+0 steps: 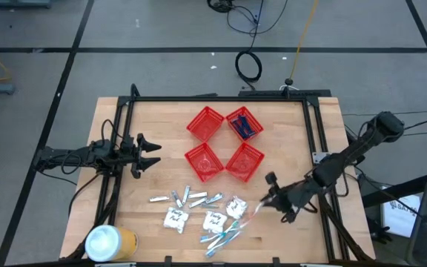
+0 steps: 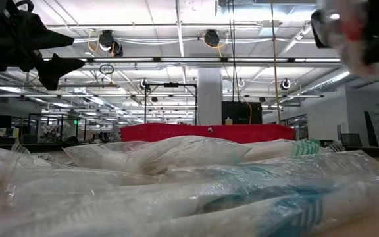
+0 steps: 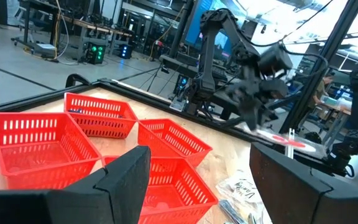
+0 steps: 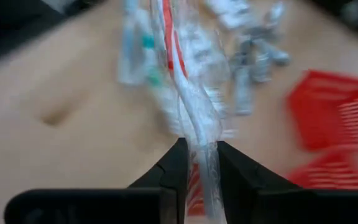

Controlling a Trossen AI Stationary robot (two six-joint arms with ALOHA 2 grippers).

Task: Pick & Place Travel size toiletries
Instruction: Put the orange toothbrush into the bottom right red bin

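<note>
The toiletries (image 1: pixel 199 211) lie in a loose pile near the table's near edge: white sachets, small silvery tubes and wrapped pastel toothbrushes (image 1: pixel 221 239). In the low view they fill the foreground (image 2: pixel 196 178). Dark blue razors (image 1: pixel 245 126) lie in the far right red basket. My right gripper (image 1: pixel 271 199) is right of the pile, shut on a clear-wrapped red toothbrush (image 4: pixel 179 68). My left gripper (image 1: pixel 153 152) waits open near the table's left side, left of the baskets (image 3: pixel 104 143). My right gripper pinches the red toothbrush's clear wrapper (image 4: pixel 199 155) between its two fingers (image 4: pixel 232 168), at one end. The toothbrush reaches out past the fingertips toward the pile (image 1: pixel 254 213). In the low view it is blurred, well above the table (image 2: pixel 347 29).
Several red mesh baskets (image 1: pixel 224 144) stand in a cluster at the table's middle and far side. A large yellow can with a white lid (image 1: pixel 110 243) stands at the near left corner. A black frame (image 1: pixel 213 99) runs around the table. Bare wood lies right of the pile.
</note>
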